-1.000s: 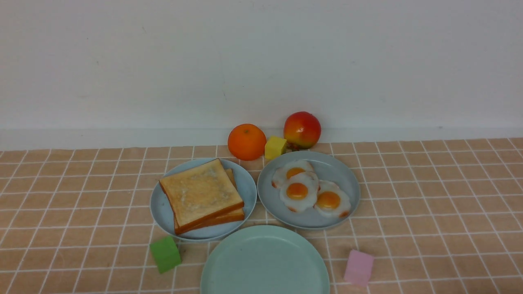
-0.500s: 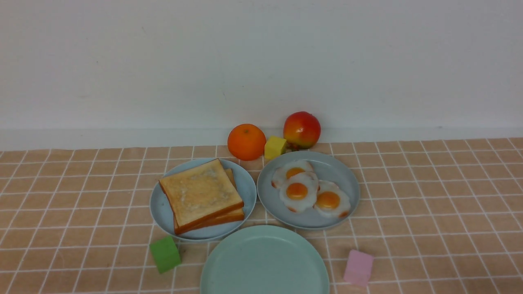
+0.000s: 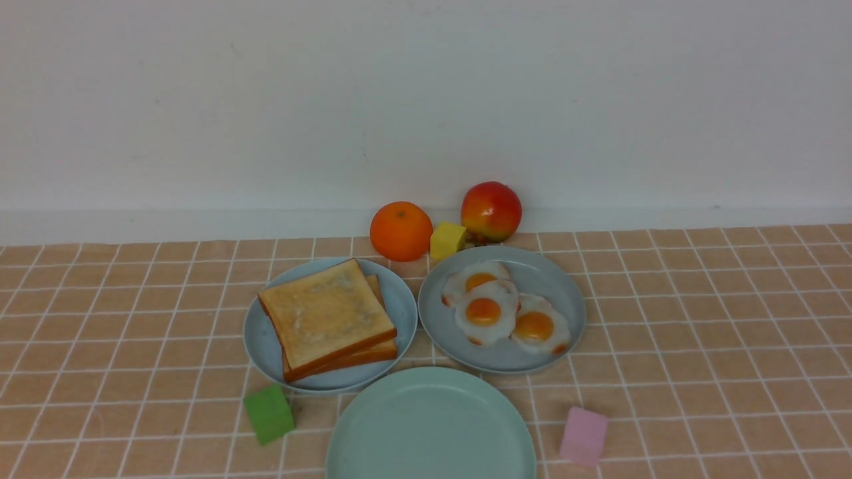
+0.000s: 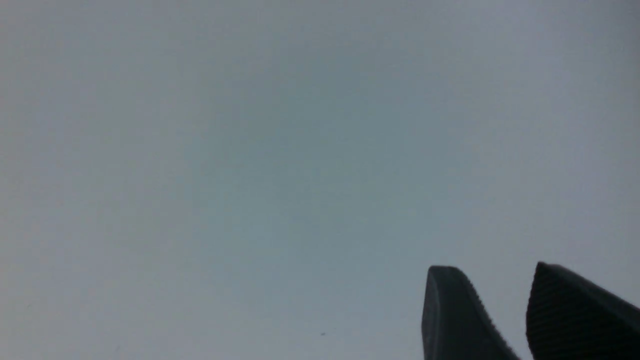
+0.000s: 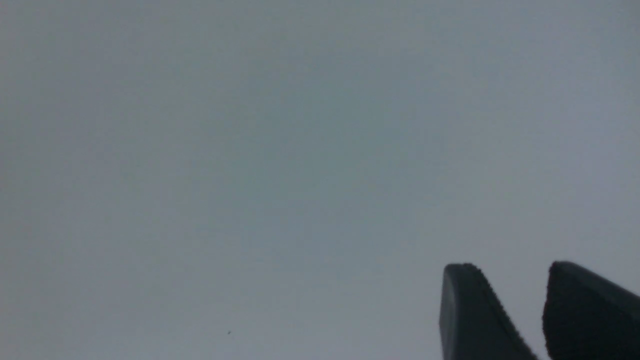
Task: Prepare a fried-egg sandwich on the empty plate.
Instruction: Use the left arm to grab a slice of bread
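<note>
In the front view, the pale mint-green empty plate (image 3: 431,426) lies at the near middle with nothing on it. Behind it to the left, two toast slices (image 3: 326,318) are stacked on a light blue plate (image 3: 263,346). Behind it to the right, three fried eggs (image 3: 484,311) overlap on a grey-blue plate (image 3: 552,279). Neither arm shows in the front view. My left gripper (image 4: 495,268) and my right gripper (image 5: 512,265) each appear only in their own wrist view against a blank grey surface. Both stand open with nothing between the fingers.
An orange (image 3: 401,231), a yellow cube (image 3: 447,240) and a red-yellow apple (image 3: 491,211) sit by the back wall. A green cube (image 3: 268,414) lies left of the empty plate and a pink cube (image 3: 584,436) right of it. The cloth is a tan grid.
</note>
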You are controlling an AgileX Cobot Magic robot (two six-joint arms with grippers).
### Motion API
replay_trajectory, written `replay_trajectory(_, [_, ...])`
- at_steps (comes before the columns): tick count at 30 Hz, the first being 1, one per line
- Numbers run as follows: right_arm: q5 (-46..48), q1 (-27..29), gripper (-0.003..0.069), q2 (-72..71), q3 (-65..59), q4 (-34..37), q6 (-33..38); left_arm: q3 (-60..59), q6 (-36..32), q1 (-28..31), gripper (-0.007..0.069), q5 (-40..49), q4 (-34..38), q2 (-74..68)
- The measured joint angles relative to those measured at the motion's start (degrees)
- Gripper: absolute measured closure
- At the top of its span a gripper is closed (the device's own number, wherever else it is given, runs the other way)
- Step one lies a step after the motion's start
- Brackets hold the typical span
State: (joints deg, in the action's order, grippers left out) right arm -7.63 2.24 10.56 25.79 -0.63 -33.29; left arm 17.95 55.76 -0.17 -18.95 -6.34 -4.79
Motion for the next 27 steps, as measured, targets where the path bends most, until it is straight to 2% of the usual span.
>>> replay_trajectory(4, [15.35,0.00,0.0419,13.11,18.28,-6.23,-3.28,16.82,10.54,0.00,0.0386,14.60,-10.15,-10.48])
replay_trajectory(6, [18.58,0.00,0.0419,15.61,21.06,-7.12,-3.28,20.93,12.59,0.00,0.0386,20.55,-12.22,-13.79])
replay_trajectory(7, [25.74,0.00,0.0419,21.28,26.06,-8.85,-2.43,25.25,14.56,0.00,0.0386,29.04,-13.85,-17.66])
replay_trajectory(9, [32.03,0.00,0.0419,26.90,29.17,-9.45,-0.59,28.39,14.78,0.00,0.0386,38.35,-14.58,-23.30])
replay_trajectory(12, [37.88,0.00,0.0419,35.33,30.28,-9.19,1.25,29.75,10.77,0.00,0.0386,50.29,-14.89,-31.91])
replay_trajectory(13, [38.28,0.00,0.0419,36.32,30.28,-9.13,1.39,29.75,9.89,0.00,0.0386,50.89,-14.89,-33.02])
replay_trajectory(14, [39.22,-0.22,0.0419,39.78,29.81,-8.72,1.69,29.75,6.18,0.00,0.0386,55.38,-15.12,-37.45])
replay_trajectory(19, [38.05,-5.05,0.0419,45.58,27.44,-8.72,1.86,29.52,0.68,-0.06,0.0386,60.71,-13.90,-49.88])
replay_trajectory(24, [39.08,-12.34,0.0419,49.93,25.35,-6.94,3.21,29.52,-4.47,-1.40,0.0386,60.52,-4.50,-59.85])
replay_trajectory(25, [41.15,-14.98,0.0419,51.83,24.99,-5.00,3.89,29.57,-8.85,-2.24,0.0386,60.09,-0.49,-63.26])
replay_trajectory(26, [43.02,-17.35,0.0419,53.64,24.79,-2.37,4.70,29.57,-16.21,-3.25,0.0386,58.89,5.23,-66.45])
replay_trajectory(27, [43.28,-17.66,0.0419,53.89,24.80,-2.02,4.75,29.57,-17.20,-3.25,0.0386,58.89,6.00,-66.88])
